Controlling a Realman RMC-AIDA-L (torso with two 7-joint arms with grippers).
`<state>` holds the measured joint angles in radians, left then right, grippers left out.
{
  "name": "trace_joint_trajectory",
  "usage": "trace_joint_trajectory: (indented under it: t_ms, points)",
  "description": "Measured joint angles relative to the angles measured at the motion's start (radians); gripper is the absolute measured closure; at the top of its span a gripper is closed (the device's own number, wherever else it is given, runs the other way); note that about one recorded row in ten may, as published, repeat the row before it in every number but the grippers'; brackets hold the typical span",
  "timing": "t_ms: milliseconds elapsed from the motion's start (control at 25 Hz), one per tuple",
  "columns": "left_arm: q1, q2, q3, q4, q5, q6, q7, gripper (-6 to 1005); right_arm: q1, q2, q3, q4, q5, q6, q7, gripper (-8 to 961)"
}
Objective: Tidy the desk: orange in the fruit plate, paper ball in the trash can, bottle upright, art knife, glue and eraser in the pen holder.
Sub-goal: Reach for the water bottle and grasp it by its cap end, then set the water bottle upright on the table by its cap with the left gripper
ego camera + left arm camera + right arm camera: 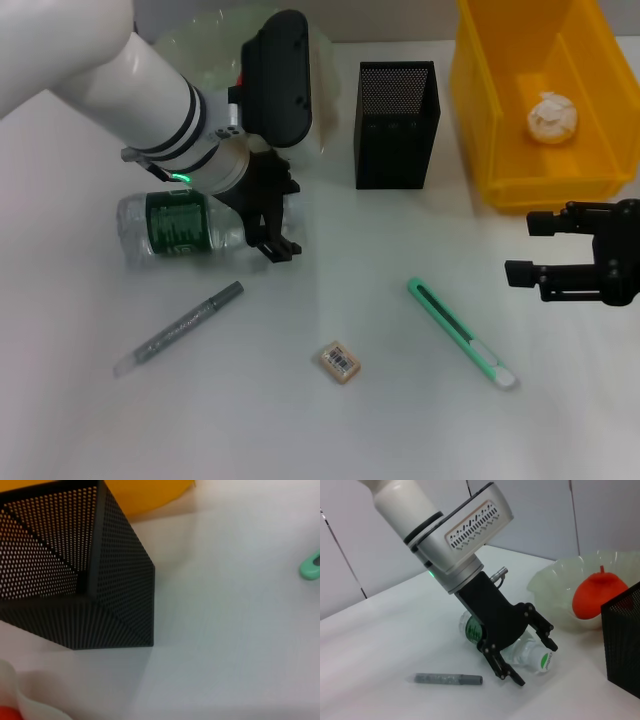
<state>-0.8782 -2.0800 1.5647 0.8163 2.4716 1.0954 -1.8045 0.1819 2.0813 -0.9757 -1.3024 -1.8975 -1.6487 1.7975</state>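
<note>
Head view shows one bottle (180, 230) lying on its side on the worktop (300, 420), long axis left-right, cap toward the right. Left pincer (275, 225) straddles its cap end, spread wide. Right pincer (522, 248) hovers spread near the one art knife (460, 332).
</note>
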Motion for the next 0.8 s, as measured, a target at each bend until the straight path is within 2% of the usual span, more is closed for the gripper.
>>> trace_joint_trajectory:
  t_ms: [40, 240, 320, 600, 640, 800]
  points:
    - [-0.017, 0.000, -0.003, -0.018, 0.000, 0.006, -0.013, 161, 0.002, 0.000, 0.000, 0.003, 0.000, 0.000, 0.000, 193]
    - [-0.019, 0.000, 0.000, -0.021, 0.000, 0.008, -0.014, 163, 0.002, -0.001, 0.000, 0.005, 0.000, 0.000, -0.001, 193]
    - [-0.018, 0.000, 0.016, -0.018, -0.001, 0.012, -0.015, 282, 0.002, -0.001, 0.001, 0.006, 0.000, 0.001, -0.001, 193]
    - [0.016, 0.000, -0.002, 0.041, -0.012, 0.028, -0.016, 445, -0.001, -0.001, 0.012, 0.008, 0.000, 0.000, -0.001, 193]
    - [0.051, 0.002, -0.003, 0.092, -0.033, 0.036, -0.016, 468, -0.002, -0.001, 0.012, 0.008, 0.000, 0.000, -0.001, 193]
    - [0.083, 0.005, -0.007, 0.135, -0.046, 0.039, -0.017, 549, -0.001, -0.001, 0.012, 0.008, 0.001, -0.002, -0.001, 194]
